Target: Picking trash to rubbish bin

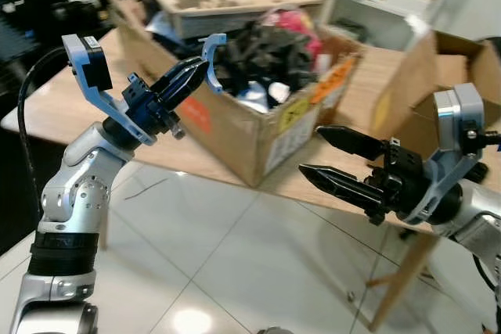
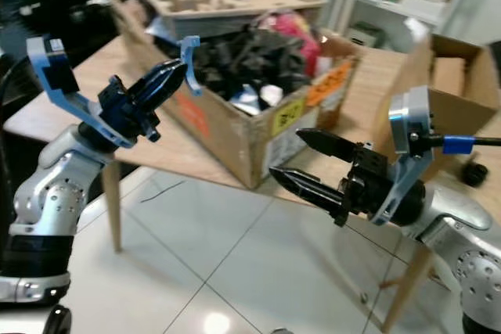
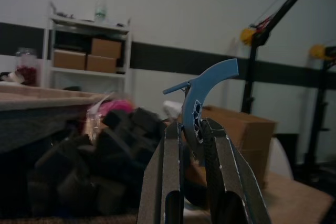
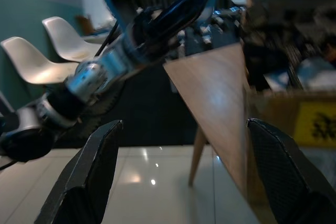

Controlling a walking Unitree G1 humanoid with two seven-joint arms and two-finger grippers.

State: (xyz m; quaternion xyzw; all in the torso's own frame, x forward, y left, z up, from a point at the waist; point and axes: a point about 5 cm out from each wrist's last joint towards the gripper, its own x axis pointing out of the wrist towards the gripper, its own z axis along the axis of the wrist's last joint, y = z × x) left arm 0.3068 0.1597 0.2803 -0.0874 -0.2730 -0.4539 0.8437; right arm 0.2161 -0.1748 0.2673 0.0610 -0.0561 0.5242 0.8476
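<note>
**A:** Claw check first. From the head camera, what is the left claw doing?

**B:** It is clamped on a curved blue plastic piece and raised beside the near wall of the big cardboard box, which sits on the wooden bench. Black foam scraps and other litter are heaped in the box. The right claw hangs with its fingers spread and nothing between them, out over the white tiled floor just off the bench edge.

**A:** And the left wrist camera?

**B:** Both fingers pinch the blue piece near its base, and its hooked end sticks up past the tips. The foam pile sits just beyond.

**A:** Right wrist camera?

**B:** Two wide-apart pads, with the bench corner and the left arm ahead.

**A:** Which step, then?

**B:** Carrying, I'd say, if that box is the bin. Next comes a short reach over the wall, then a release.

**A:** Any tight spots?

**B:** The hook could snag the box rim. There is open room above the heap, and the right arm has free floor below.
</note>
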